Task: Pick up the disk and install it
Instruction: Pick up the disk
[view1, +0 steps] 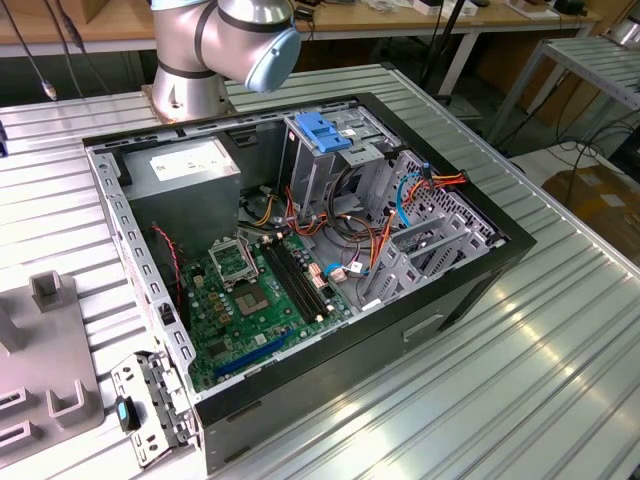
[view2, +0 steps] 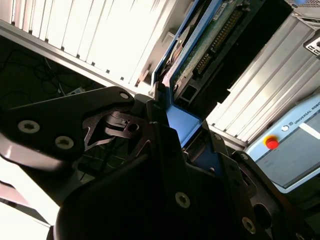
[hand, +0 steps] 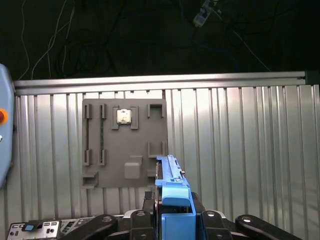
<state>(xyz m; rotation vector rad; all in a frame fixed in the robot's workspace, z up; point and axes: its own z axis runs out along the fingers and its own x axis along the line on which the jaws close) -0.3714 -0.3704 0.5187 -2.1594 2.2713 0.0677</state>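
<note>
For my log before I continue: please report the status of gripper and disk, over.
Gripper shut on the disk. Disk points at the grey fixture plate on the table. Computer case open, cables loose inside.

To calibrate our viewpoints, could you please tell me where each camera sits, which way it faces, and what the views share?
Exterior view: off the arm, above the slatted table, looking down into the open computer case; the arm's lower joints show.
First wrist view: on the wrist, looking down past the hand at the grey fixture plate.
Second wrist view: on the wrist, looking along the hand's linkages toward the teach pendant.
Shared: in both wrist views the hand clamps the disk.
</note>
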